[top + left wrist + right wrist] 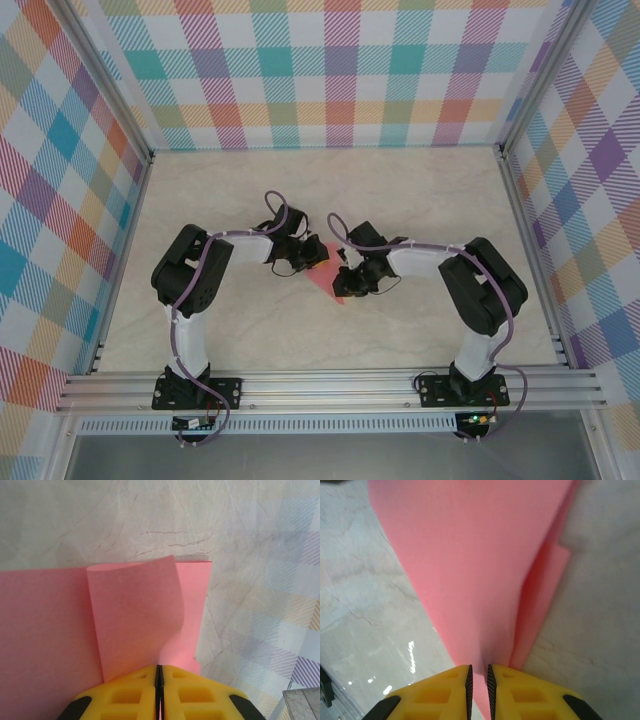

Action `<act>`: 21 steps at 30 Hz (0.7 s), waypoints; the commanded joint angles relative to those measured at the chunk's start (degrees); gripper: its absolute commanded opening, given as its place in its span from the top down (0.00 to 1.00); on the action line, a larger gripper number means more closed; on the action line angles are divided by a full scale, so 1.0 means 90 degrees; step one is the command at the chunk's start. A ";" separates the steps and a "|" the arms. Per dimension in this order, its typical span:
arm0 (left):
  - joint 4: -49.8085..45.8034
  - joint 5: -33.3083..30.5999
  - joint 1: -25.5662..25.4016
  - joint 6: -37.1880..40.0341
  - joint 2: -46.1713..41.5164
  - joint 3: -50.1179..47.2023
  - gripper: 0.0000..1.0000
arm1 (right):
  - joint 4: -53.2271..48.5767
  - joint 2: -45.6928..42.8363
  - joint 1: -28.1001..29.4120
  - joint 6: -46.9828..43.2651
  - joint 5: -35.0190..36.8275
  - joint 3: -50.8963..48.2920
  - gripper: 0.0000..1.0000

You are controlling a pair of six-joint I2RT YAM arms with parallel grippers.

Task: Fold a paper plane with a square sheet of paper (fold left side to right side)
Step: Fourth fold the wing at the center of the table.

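One salmon-pink sheet of paper (325,276) lies near the middle of the pale marble-patterned surface (400,190), between the two grippers, and only the left one has hold of it.

In the left wrist view, the left gripper (159,668) has its yellow fingers (125,695) nearly shut on the paper. A flap of the sheet (135,620) rises from their tips and curls over the flat layer beneath. The flat part runs off to the left edge of that view and ends in a straight edge on the right.

In the right wrist view, the right gripper (479,669) stands at a narrow slit. Pink paper fills the slit and fans out above it as a lifted sheet (470,570), and a second layer (545,595) shows along its right side.

From above there are two arms, the left arm (190,280) and the right arm (480,285). Each carries a purple cable (207,262), and both bend inward so that the left gripper (303,262) and the right gripper (347,280) cover much of the sheet. Three walls in pastel plaid (340,70) enclose the surface, aluminium rails (330,385) run along the near edge, and metal posts stand in the corners.
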 commanded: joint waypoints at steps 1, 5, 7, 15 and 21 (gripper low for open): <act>-0.0473 -0.0336 -0.0077 0.0145 0.0212 -0.0178 0.89 | -0.0943 -0.0334 0.0084 -0.0140 -0.0030 -0.0054 0.81; -0.0455 -0.0336 -0.0077 0.0134 0.0201 -0.0181 0.89 | -0.1061 -0.0580 0.0080 -0.0116 -0.0068 0.0295 0.82; -0.0452 -0.0329 -0.0077 0.0124 0.0202 -0.0182 0.89 | -0.1025 -0.0600 0.0083 -0.0064 -0.0167 0.0395 0.83; -0.0454 -0.0315 -0.0077 0.0130 0.0190 -0.0182 0.89 | -0.0997 -0.0711 0.0119 0.0050 0.0271 0.0555 0.82; -0.0454 -0.0321 -0.0077 0.0122 0.0191 -0.0168 0.89 | -0.0127 -0.0244 0.0119 0.0423 -0.0895 0.0519 0.83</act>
